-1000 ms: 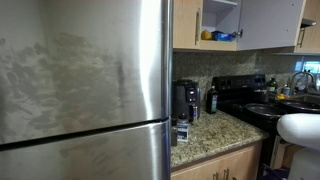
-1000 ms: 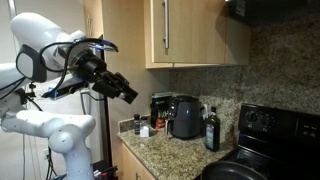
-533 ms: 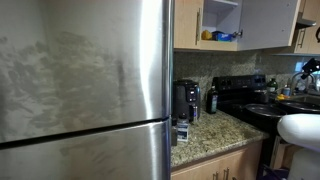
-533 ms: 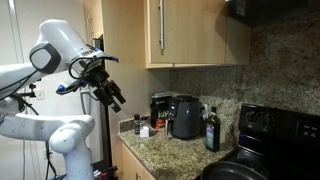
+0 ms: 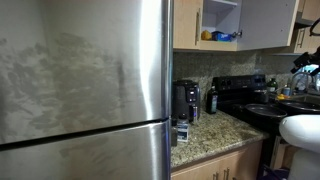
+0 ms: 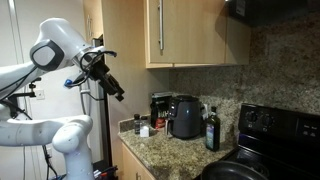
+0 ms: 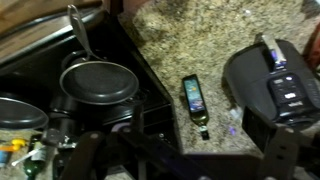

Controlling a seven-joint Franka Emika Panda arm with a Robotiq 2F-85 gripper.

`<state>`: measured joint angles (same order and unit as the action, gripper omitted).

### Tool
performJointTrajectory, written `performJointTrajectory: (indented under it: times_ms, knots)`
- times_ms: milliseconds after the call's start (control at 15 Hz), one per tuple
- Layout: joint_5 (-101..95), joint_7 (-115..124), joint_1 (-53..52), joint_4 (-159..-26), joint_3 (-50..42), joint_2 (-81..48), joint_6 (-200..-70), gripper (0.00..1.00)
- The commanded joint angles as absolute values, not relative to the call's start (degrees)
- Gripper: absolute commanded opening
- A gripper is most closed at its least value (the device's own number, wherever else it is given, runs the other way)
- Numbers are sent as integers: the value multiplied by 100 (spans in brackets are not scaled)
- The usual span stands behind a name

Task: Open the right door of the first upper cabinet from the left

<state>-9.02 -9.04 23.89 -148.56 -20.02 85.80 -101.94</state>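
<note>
In an exterior view the first upper cabinet (image 5: 186, 25) stands with its right door (image 5: 270, 24) swung wide, pale inner face showing and white shelves (image 5: 221, 18) exposed. From the opposite side I see the door's tan outer face (image 6: 195, 30) and its silver bar handle (image 6: 160, 28). My gripper (image 6: 112, 86) hangs in the air well away from the door, level with its lower edge, and appears small at the frame edge as gripper (image 5: 304, 63). In the wrist view the gripper (image 7: 185, 165) is open and holds nothing, with its fingers (image 7: 290, 150) spread wide above the counter.
A steel fridge (image 5: 85, 90) fills one side. On the granite counter (image 7: 190, 50) stand a dark bottle (image 7: 193, 97) and a black air fryer. A black stove with pans (image 7: 97, 82) lies beside it. Yellow and blue items (image 5: 215, 36) sit inside the cabinet.
The gripper has opened and drawn back from the door, its fingers now tilted down towards the counter. The door stays swung open.
</note>
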Motion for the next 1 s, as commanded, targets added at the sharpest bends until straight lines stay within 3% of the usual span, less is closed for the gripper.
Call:
performJointTrajectory:
  times_ms: [0, 467, 733, 933]
  knots:
    - [240, -1357, 2212, -14494, -1355, 8608, -10334, 100]
    - [866, 303, 1871, -13342, -723, 8269, -12028, 100]
    - [917, 14, 1945, -13599, -700, 8486, -11803, 100]
    - [576, 559, 1755, -13334, -638, 7851, -12250, 100]
